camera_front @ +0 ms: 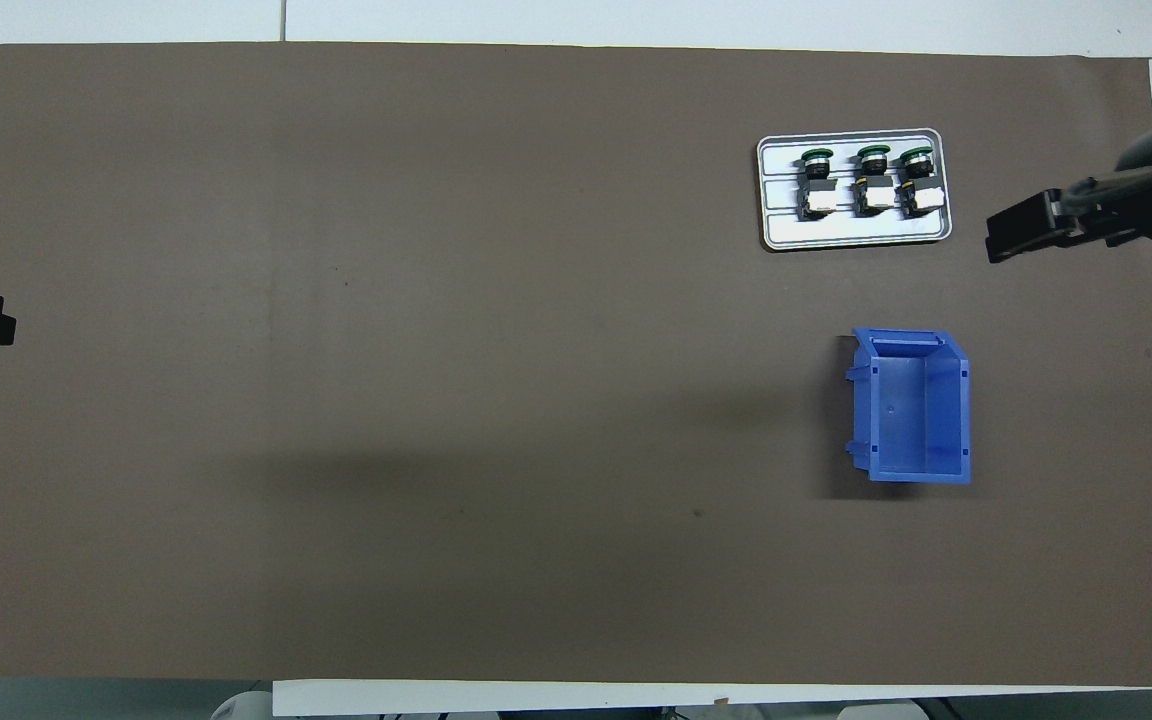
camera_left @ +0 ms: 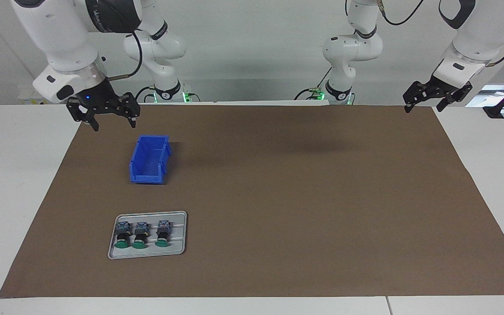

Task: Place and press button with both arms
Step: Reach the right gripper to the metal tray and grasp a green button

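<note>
1. While both arms hang raised at opposite ends of the brown-paper-covered surface, the right tool is the one on the buttons' side: it hovers near the mat's end just beside the buttons, its fingers apart and holding nothing.
2. From that tool the three green-capped push-button switches lie to the left, at the right arm's end of the surface. The left tool, also spread and empty, waits well apart at the other end.
3. Each switch lies on its side, its long axis running away from the robots: green cap on the farther end, block-shaped rear nearer them. They sit side by side, close together.
4. Holding them is a shallow grey rectangular tray; nothing else lies in it.
5. The open blue plastic bin stands between tray and robots, and looks empty.
6. My guess: the right arm reaches first.
</note>
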